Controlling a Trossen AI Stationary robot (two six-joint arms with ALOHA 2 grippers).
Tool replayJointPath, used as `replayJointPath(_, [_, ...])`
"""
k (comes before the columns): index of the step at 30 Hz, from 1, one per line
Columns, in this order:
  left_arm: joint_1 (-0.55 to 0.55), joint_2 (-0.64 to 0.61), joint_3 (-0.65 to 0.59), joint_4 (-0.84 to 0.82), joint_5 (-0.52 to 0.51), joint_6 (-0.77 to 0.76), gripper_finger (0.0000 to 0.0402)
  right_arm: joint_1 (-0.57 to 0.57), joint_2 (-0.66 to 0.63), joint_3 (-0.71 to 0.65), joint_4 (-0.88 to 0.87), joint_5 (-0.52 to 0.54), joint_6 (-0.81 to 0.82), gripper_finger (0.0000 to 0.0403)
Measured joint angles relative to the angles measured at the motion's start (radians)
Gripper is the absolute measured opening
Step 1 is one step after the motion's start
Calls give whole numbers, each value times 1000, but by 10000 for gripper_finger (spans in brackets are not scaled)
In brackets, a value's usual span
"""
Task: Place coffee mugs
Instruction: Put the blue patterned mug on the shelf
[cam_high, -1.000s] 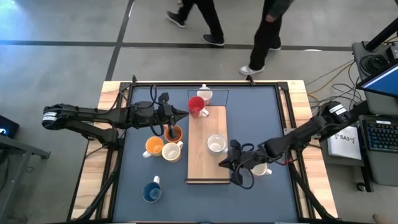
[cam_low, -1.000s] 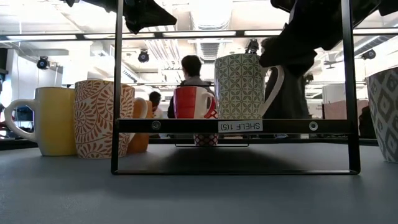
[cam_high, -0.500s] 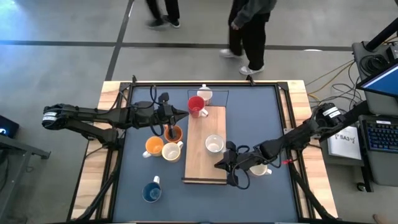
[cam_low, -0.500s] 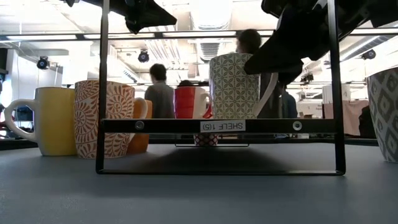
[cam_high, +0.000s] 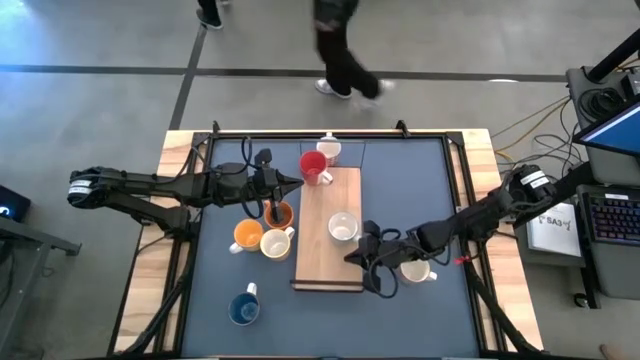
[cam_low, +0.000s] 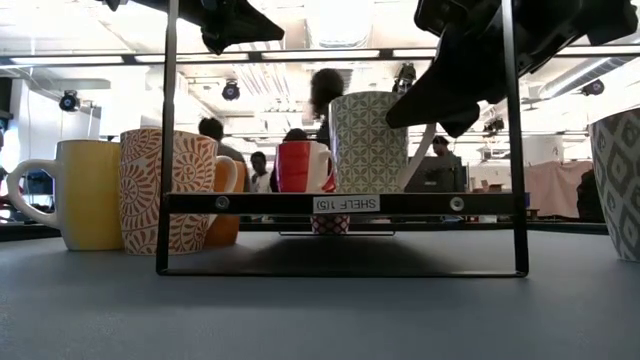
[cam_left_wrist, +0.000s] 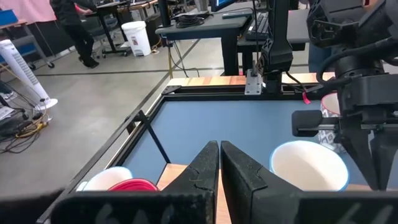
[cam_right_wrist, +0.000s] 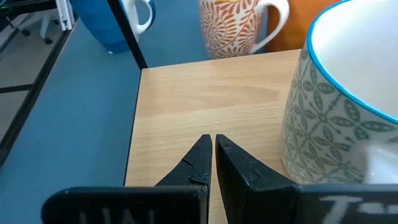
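So the right gripper (cam_high: 352, 258) sat low over the near right part of the wooden shelf board (cam_high: 315, 262), just beside the green-patterned white mug (cam_high: 342, 228) standing on that board. In the right wrist view its two fingers (cam_right_wrist: 202, 163) were pressed together with nothing between them, and the mug's blue-rimmed wall was right next to them.

The left gripper (cam_high: 296, 181) hung above the table's left half, tip close to the red mug (cam_high: 315, 168) at the board's far end. Its fingers (cam_left_wrist: 208, 167) were closed too, holding nothing.

Other mugs, from the high view: a small white mug (cam_high: 328, 150) sat past the red one by the far edge. An orange mug with a dark inside (cam_high: 279, 215) stood left of the board, and nearer were another orange mug (cam_high: 247, 236) and a cream mug with an orange leaf pattern (cam_high: 275, 243), touching or nearly so. The blue mug (cam_high: 243, 309) stood alone toward the near left of the blue table mat (cam_high: 420, 180). One more white mug (cam_high: 418, 270) was tucked under the right arm, right of the board.

A person's legs (cam_high: 340, 60) were walking on the floor beyond the table.
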Motion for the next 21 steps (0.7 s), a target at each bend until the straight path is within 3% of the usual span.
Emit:
replayJointPath(17, [0, 0, 0, -20, 0, -4, 0, -14, -96, -2, -42, 34, -50, 11])
replayJointPath(21, [0, 0, 0, -22, 0, -4, 0, -13, -116, -1, -41, 96, -52, 11])
